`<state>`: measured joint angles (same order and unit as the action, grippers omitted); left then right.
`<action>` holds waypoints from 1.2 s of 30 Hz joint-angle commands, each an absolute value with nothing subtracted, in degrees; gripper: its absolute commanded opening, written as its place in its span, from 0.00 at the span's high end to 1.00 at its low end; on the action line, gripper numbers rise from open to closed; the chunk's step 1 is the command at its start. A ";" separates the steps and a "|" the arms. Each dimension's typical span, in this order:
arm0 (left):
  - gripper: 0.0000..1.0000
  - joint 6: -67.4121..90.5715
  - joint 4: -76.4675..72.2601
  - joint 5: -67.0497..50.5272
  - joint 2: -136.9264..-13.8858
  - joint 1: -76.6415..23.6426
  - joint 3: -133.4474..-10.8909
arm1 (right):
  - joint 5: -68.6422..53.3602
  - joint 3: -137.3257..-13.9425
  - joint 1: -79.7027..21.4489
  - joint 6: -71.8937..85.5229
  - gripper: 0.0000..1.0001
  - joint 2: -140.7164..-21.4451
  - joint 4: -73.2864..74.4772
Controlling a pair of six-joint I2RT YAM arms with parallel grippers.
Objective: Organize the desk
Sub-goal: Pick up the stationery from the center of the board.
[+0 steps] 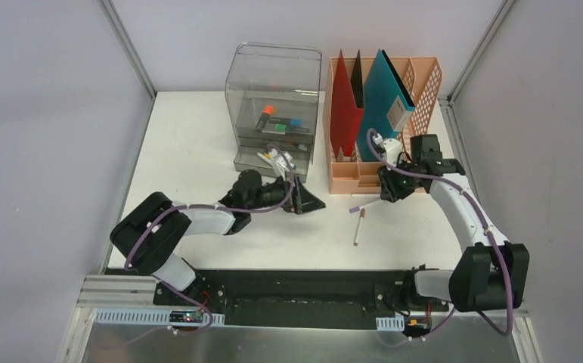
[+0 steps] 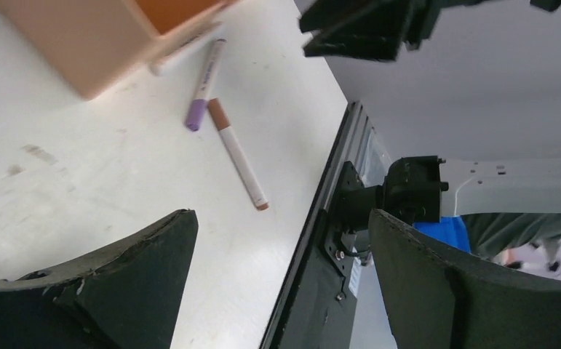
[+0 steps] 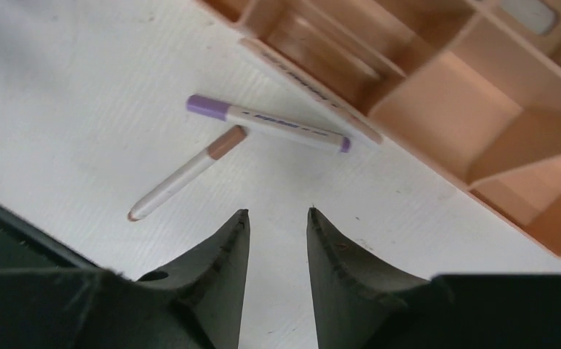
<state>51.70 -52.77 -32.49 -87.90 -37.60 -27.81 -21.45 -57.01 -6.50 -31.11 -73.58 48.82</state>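
The flat white desk (image 1: 197,151), faintly scuffed and edged by metal rails, lies beneath both claws. The left claw (image 1: 304,200) gapes wide and empty near a clear drawer box (image 1: 273,76). The right claw (image 3: 277,212), narrowly parted and empty, hangs above two pens (image 3: 266,123) beside a peach rack (image 1: 346,182).

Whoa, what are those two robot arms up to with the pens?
They are tidying the desk. Neither arm holds anything right now. The right gripper hovers with its jaws a little apart close to two markers lying loose in front of the peach file rack: a purple-capped marker and a brown-capped marker. The left gripper is wide open and empty, near the clear drawer box.
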 commanded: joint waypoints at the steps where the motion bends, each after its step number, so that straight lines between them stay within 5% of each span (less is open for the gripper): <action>1: 0.11 36.00 -33.57 -23.95 -87.66 -47.67 -38.23 | -12.17 -55.14 -3.68 -23.56 0.63 -68.49 40.76; 15: 0.30 25.90 9.01 9.79 -108.38 -67.29 -73.49 | 3.42 -54.71 -0.09 -11.99 0.84 -63.98 34.52; 23: 0.65 25.05 20.32 18.23 -119.63 -70.72 -88.49 | 2.91 -54.58 -0.09 -12.09 0.84 -63.85 34.46; 36: 0.71 23.77 29.47 23.39 -126.49 -72.12 -95.84 | 1.85 -54.50 -0.09 -12.30 0.86 -63.72 34.58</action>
